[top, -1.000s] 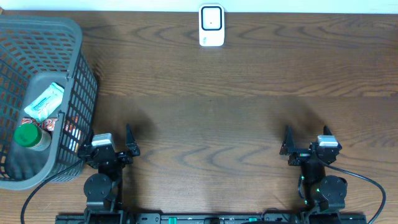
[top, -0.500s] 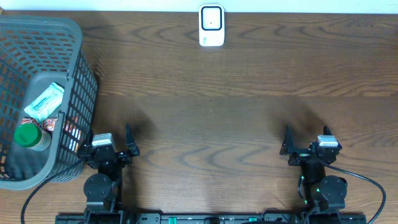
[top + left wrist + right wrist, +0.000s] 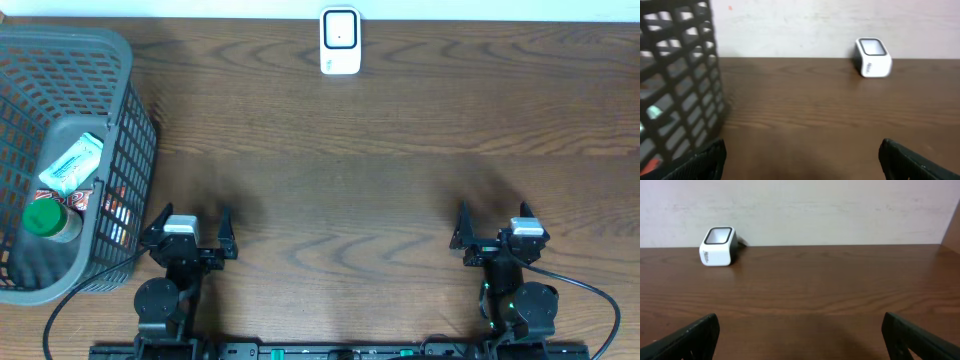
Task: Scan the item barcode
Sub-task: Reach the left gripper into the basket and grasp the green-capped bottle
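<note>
Scanner [image 3: 340, 42], white, stands at the far edge of the dark wood-grain table [image 3: 380, 170] against a pale wall [image 3: 800, 210], while a packet [image 3: 72, 163] and green-capped bottle [image 3: 45, 218] sit in the grey basket [image 3: 128, 75] at left, and the left gripper [image 3: 190, 222] and right gripper [image 3: 493, 216] gape wide, empty.

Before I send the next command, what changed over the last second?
The left hand shifted slightly to the right, away from the basket, open and empty. Nothing was taken or let go. The right hand, the scanner and the basket stayed as they were.
</note>
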Available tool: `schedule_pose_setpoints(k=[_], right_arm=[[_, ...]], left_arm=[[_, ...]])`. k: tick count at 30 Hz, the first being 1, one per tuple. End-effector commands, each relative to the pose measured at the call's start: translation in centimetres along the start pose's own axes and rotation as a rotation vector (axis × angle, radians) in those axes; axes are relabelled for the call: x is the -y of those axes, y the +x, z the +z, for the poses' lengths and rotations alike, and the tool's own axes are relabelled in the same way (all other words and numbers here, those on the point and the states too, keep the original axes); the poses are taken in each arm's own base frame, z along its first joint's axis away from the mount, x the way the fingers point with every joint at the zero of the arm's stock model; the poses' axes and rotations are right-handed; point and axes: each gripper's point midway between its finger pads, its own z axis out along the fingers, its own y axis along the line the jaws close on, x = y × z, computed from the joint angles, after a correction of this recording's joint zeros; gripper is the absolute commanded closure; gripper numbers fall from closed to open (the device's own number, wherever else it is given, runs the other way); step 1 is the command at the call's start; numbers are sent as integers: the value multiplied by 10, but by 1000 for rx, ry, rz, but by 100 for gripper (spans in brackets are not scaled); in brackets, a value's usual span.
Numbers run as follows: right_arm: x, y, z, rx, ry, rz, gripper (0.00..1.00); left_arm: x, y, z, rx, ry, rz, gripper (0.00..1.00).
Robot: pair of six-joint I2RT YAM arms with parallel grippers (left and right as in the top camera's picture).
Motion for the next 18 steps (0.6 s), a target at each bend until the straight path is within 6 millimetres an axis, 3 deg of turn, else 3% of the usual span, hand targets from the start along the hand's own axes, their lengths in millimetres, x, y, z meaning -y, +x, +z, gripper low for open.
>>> schedule_pose_setpoints(k=[1, 9, 13, 18], right_arm=[[-1, 2, 0, -7, -4, 12, 1], [-1, 2, 0, -7, -4, 12, 1], [-1, 2, 0, -7, -4, 12, 1], [-1, 2, 0, -7, -4, 12, 1]], left_arm=[[16, -18, -7, 6, 88, 14, 2], [25, -35, -14, -172, 130, -11, 2], [72, -47, -22, -300, 410, -69, 2], [98, -49, -29, -328, 580, -106, 2]])
